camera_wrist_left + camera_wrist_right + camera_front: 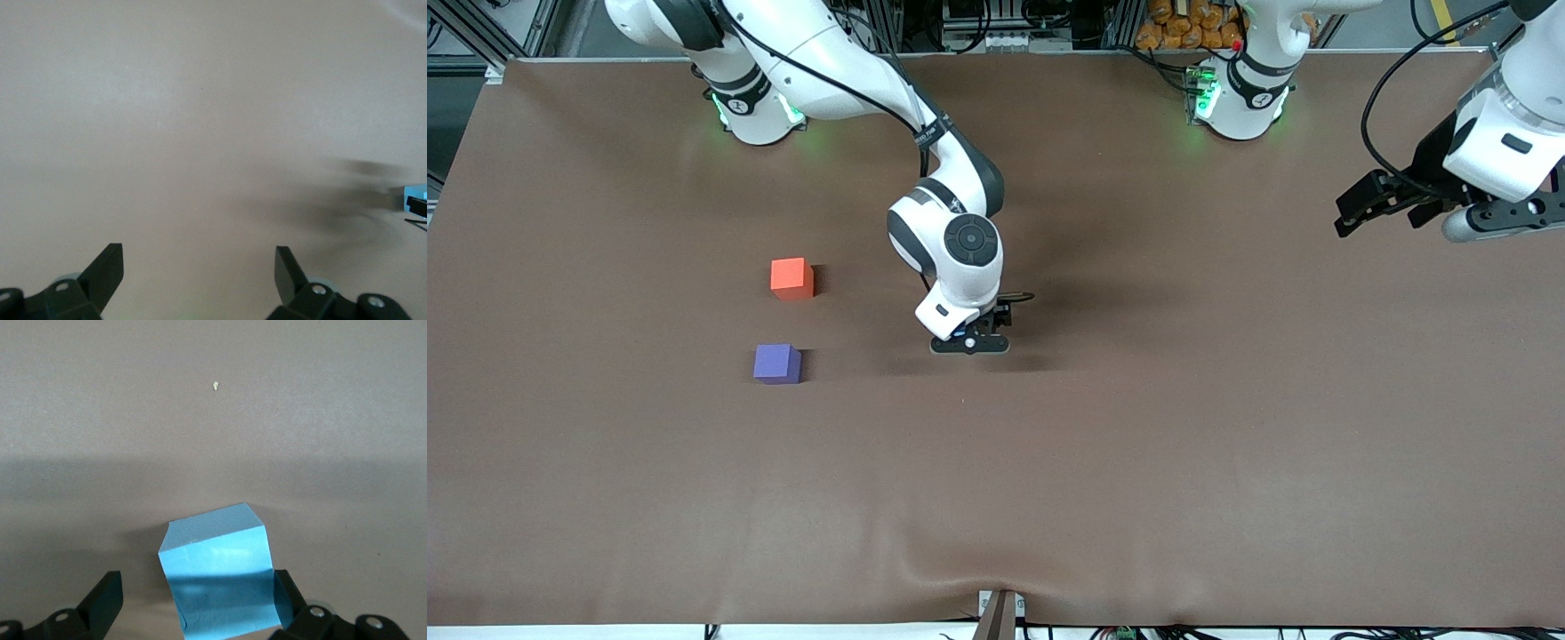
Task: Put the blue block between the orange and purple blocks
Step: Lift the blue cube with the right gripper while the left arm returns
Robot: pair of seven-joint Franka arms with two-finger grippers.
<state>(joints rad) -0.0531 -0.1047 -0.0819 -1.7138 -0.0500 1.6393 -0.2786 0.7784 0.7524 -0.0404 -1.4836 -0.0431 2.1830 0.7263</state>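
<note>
The blue block [219, 577] rests on the brown table, slightly turned, between the open fingers of my right gripper [198, 575]. One finger [288, 593] is at the block's side and the other stands apart from it. In the front view the right gripper [971, 345] is low over the table's middle and hides the block. The orange block [792, 278] and the purple block [777, 364] lie toward the right arm's end, the purple one nearer the front camera, with a gap between them. My left gripper [1383, 213] waits open in the air with nothing between its fingers [107, 270].
The brown cloth-covered table [1138, 462] has a small ripple at its front edge, by a mount [998, 613]. A tiny pale speck [215, 385] lies on the cloth near the blue block.
</note>
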